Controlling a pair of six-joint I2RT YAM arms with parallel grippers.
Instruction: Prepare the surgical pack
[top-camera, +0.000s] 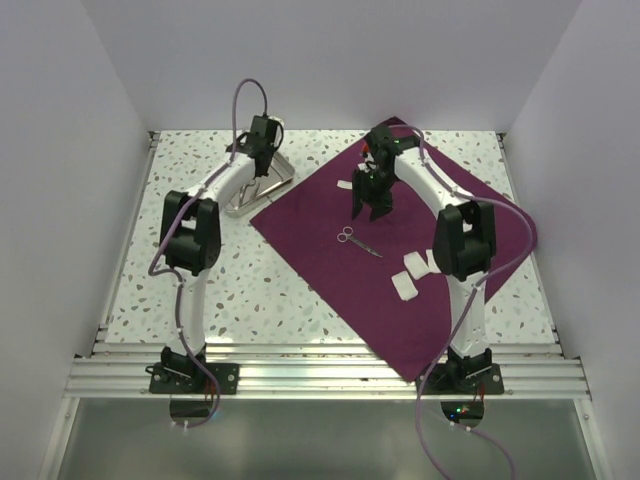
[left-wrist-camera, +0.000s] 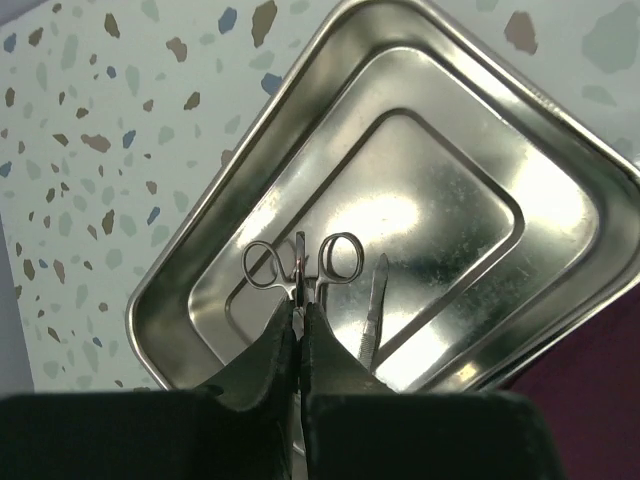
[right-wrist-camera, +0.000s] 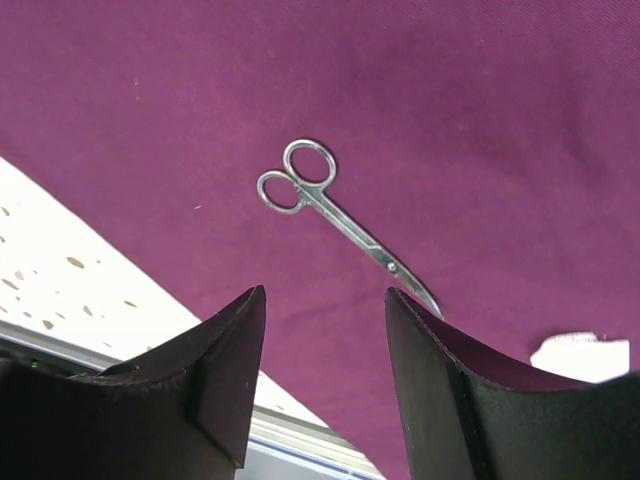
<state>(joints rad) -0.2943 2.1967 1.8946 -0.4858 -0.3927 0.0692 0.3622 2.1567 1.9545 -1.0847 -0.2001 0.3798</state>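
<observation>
Two wrist views settle what overhead hides: left gripper (left-wrist-camera: 300, 312) clamped on forceps (left-wrist-camera: 300, 262) above steel tray (left-wrist-camera: 560, 160); right gripper (right-wrist-camera: 325, 300) spread wide, empty, above scissors (right-wrist-camera: 345, 225) on purple cloth (right-wrist-camera: 480, 100).

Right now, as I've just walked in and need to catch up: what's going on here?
The left gripper is shut on a slim steel instrument, holding it over the metal tray. The right gripper hangs open above the scissors, which lie on the purple cloth. White pads lie on the cloth nearby.
</observation>
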